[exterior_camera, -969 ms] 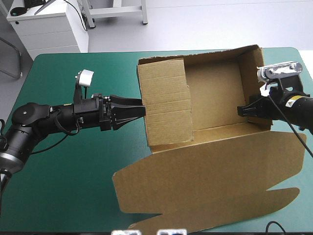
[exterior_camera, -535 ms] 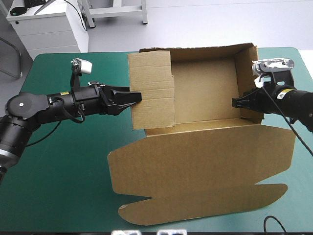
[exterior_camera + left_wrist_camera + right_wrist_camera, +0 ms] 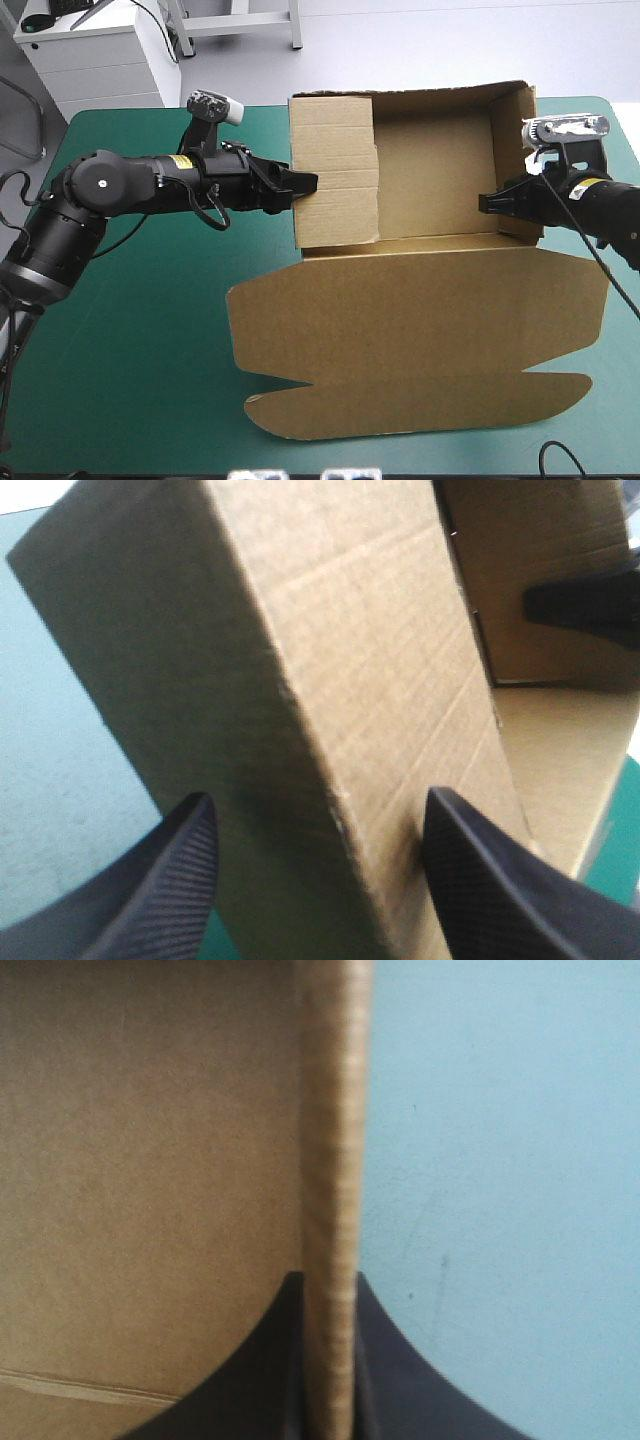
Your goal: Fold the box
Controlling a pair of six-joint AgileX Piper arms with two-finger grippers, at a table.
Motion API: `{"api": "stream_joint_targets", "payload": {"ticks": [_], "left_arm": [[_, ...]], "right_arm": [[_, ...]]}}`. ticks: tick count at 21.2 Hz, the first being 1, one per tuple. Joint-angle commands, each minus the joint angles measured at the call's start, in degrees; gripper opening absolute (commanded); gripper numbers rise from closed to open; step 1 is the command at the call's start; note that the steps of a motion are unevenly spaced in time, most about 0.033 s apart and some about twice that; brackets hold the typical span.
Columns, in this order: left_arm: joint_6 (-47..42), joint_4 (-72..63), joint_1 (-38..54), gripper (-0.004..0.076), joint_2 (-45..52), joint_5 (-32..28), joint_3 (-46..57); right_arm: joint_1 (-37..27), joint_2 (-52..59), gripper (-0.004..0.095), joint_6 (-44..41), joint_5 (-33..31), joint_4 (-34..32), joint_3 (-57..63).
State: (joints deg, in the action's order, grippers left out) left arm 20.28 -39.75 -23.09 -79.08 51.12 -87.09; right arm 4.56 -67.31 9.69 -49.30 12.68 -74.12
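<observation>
The brown box (image 3: 432, 175) stands as an open tray toward the table's far right, its lid (image 3: 420, 340) lying flat toward the near edge. My left gripper (image 3: 305, 183) reaches in from the left. Its black fingers stand open, one on each side of the thick folded left wall (image 3: 330, 660), which fills the left wrist view. My right gripper (image 3: 490, 203) is shut on the box's right wall (image 3: 515, 160). In the right wrist view the wall's edge (image 3: 335, 1110) runs straight up from between the closed fingertips (image 3: 290, 1305). The right gripper (image 3: 580, 605) also shows across the tray.
The teal-green cover (image 3: 150, 330) lies bare to the left and near-left of the box. The lid's scalloped front edge (image 3: 420, 425) reaches close to the table's near edge. A white cabinet (image 3: 100, 50) stands beyond the far left corner.
The box has slid right and toward the far edge. My left arm swung toward the far side with it and its wrist turned. The right gripper kept its hold on the right wall.
</observation>
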Motion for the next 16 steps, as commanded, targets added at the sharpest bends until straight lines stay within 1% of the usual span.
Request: {"api": "stream_joint_targets", "payload": {"ticks": [1,2,4,9,13,16], "left_arm": [[-9.77,11.69,-3.18,0.043,0.52,-4.07,-3.63],[-15.57,19.23,-5.29,0.043,-0.11,-4.48,-4.65],[-21.21,25.44,-8.02,0.043,-1.18,-4.52,-6.41],[-29.17,34.7,-14.18,0.0429,-6.07,-4.39,-11.69],[-38.14,48.19,-17.61,0.0428,-10.34,1.64,-16.39],[-40.82,50.62,-18.29,0.0421,-11.26,0.21,-17.16]], "right_arm": [[-0.13,1.25,-0.0011,-0.78,4.79,2.82,-2.26],[-0.13,1.25,-0.0011,-0.78,4.66,2.71,-2.26],[-0.13,1.25,-0.0011,-0.78,4.56,2.86,-2.26],[-0.13,1.25,-0.0011,-0.78,4.56,3.26,-2.26],[-0.13,1.25,-0.0012,-0.78,3.63,3.36,-2.26],[-0.13,1.12,-0.0012,-0.78,3.63,5.35,-2.26]]}}
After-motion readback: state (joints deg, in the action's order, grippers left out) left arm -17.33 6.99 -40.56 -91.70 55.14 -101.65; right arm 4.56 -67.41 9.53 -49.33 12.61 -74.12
